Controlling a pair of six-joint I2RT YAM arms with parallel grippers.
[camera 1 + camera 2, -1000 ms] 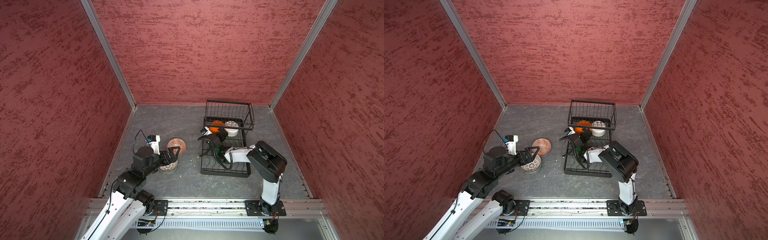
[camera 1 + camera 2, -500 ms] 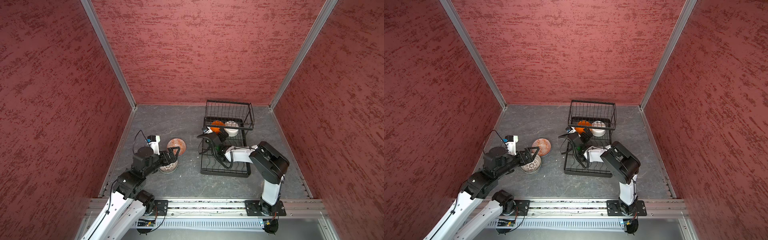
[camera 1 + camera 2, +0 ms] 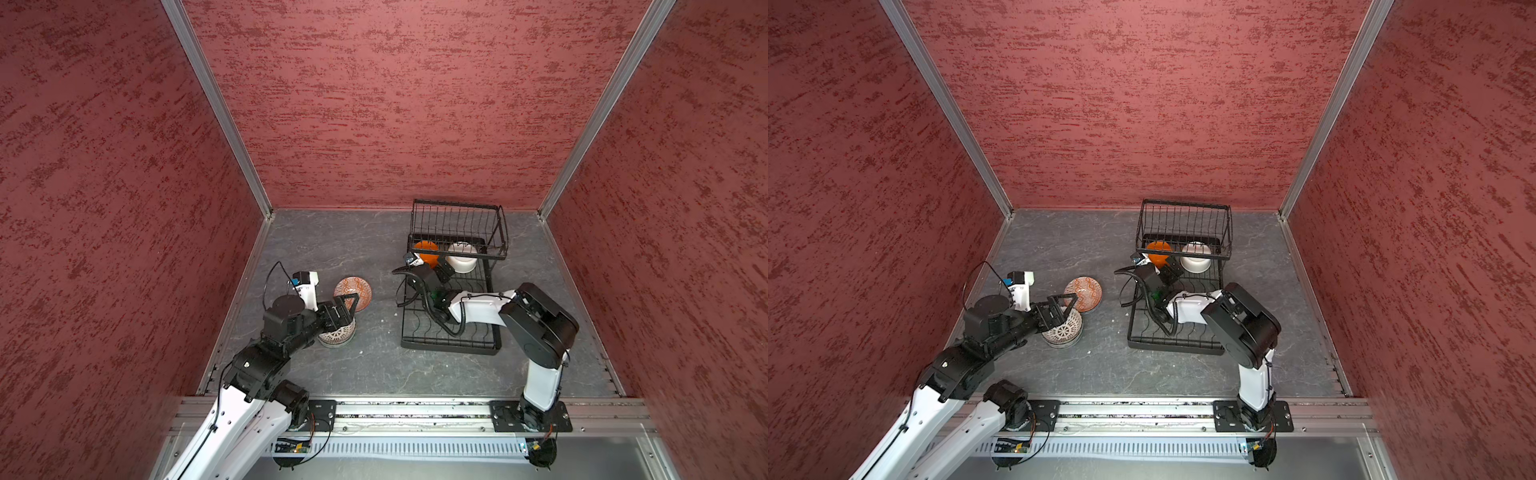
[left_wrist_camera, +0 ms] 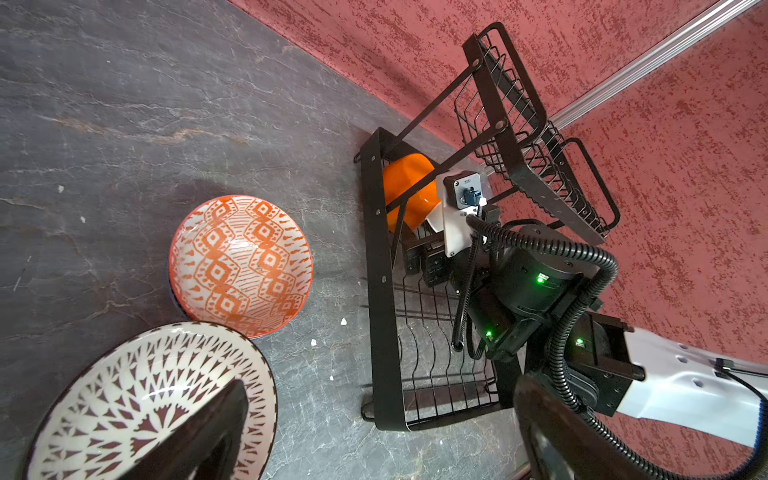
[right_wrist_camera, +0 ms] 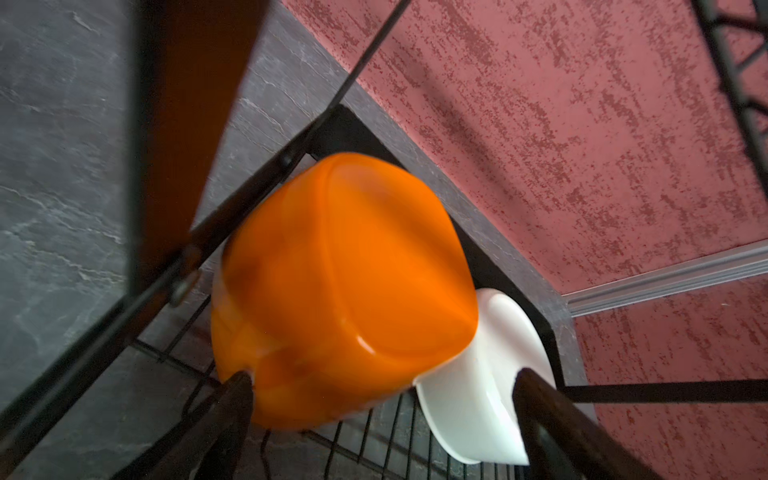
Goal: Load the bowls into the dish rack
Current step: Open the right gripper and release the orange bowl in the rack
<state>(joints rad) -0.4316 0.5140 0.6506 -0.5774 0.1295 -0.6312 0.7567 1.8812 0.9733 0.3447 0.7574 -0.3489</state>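
Observation:
The black wire dish rack (image 3: 449, 348) (image 3: 1175, 347) stands at the back right. An orange bowl (image 3: 428, 251) (image 5: 345, 282) stands tilted on its rim under the raised basket and leans on a white bowl (image 3: 461, 259) (image 5: 478, 399). My right gripper (image 3: 437, 271) (image 5: 384, 376) is open just before them, with one fingertip at the orange bowl's edge. My left gripper (image 3: 347, 305) (image 4: 382, 386) is open over a black-patterned bowl (image 3: 338, 334) (image 4: 124, 399), both fingers well above its rim. A red-orange patterned bowl (image 3: 357, 289) (image 4: 241, 266) sits upright beside it.
Red walls close in the grey floor on three sides, and a metal rail (image 3: 415, 409) runs along the front. The right arm's elbow (image 3: 540, 328) hangs over the rack's near right corner. Bare floor separates the two floor bowls from the rack.
The right arm has shifted slightly at the orange bowl, which is blurred in the right wrist view. The left arm and both floor bowls have stayed put.

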